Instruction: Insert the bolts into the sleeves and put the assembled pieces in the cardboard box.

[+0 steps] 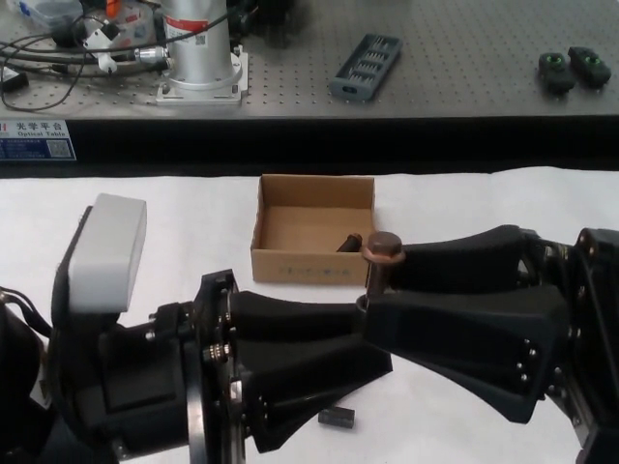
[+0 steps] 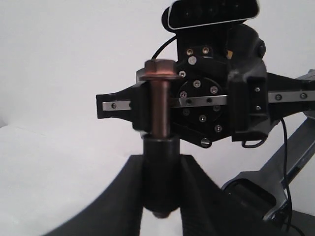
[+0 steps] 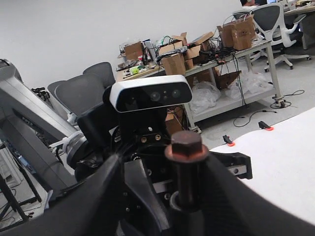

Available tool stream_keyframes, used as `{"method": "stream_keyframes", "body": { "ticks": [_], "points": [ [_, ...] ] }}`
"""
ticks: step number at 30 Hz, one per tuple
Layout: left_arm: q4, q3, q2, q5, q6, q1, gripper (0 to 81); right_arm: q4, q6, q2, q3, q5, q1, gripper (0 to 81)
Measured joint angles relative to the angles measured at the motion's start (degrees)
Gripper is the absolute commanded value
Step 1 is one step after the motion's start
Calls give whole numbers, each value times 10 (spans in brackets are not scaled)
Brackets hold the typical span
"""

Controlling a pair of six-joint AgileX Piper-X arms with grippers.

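A copper bolt (image 1: 380, 253) stands upright with its head on top and its shank entering a black sleeve (image 2: 160, 169). My left gripper (image 2: 160, 164) is shut on that sleeve from both sides. My right gripper (image 3: 185, 194) is opening around the bolt (image 3: 186, 152) just below the head, and it faces the left gripper (image 1: 372, 340) in front of the cardboard box (image 1: 290, 263). One dark assembled piece (image 1: 350, 242) lies inside the box. A spare black sleeve (image 1: 337, 418) lies on the white cover near the front edge.
The box stands at the back edge of the white cover (image 1: 174, 208). Behind it is a perforated bench with a silver post (image 1: 198, 43), a dark ribbed tray (image 1: 366, 64), cables and two black parts (image 1: 573, 70).
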Motion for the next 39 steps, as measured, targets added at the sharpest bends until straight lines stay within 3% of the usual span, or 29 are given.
{"method": "stream_keyframes", "body": {
  "ticks": [14, 19, 22, 25, 26, 33, 39],
  "points": [
    [-37, -1, 0, -4, -8, 0, 6, 1, 0, 0, 0, 32, 0, 376],
    [-47, -1, 0, -8, -35, 0, 6, 1, 0, 0, 0, 84, -2, 374],
    [-47, -1, 0, -41, -48, 0, 6, 1, 0, 0, 0, 106, -16, 284],
    [-42, -3, 0, -95, -72, 0, 6, 7, 0, -13, 1, 118, -37, 56],
    [-35, -5, 0, -110, -83, 2, 6, 9, 0, -22, 1, 120, -45, 34],
    [116, -56, 1, -133, -110, 19, 6, 100, -13, -108, 1, 125, -92, 30],
    [328, -154, 3, -133, -59, 58, 6, 345, -68, -204, 1, 127, -117, 30]
  ]
}}
